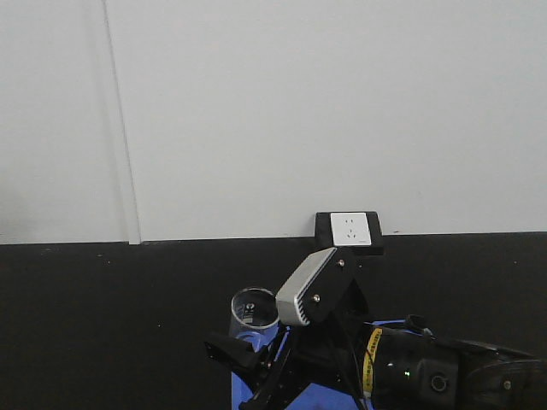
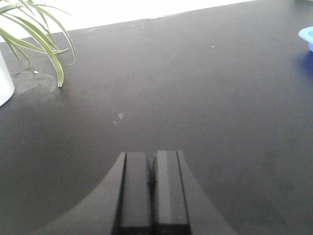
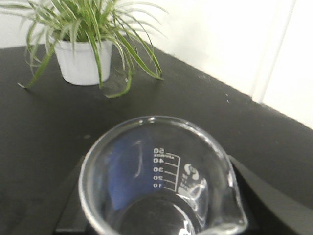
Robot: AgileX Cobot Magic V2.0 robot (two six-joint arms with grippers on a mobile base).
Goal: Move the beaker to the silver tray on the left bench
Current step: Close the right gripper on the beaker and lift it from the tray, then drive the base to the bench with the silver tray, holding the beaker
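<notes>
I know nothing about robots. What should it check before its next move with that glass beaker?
1. Grip: beaker sits between the fingers of the right gripper: ok.
2. Spill: beaker looks empty: ok.
3. Other arm: left gripper shut, holding nothing: ok.
4. Goal: silver tray shows in no view: cannot tell.
5. Obstacle: potted plant stands apart from the beaker: ok.

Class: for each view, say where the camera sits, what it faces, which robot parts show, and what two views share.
Front: on the robot, facing wall and socket; right arm with beaker shows.
Left wrist: skims the bench; shut left gripper shows.
Right wrist: looks into the beaker between right gripper fingers.
Both wrist views share the plant.
</notes>
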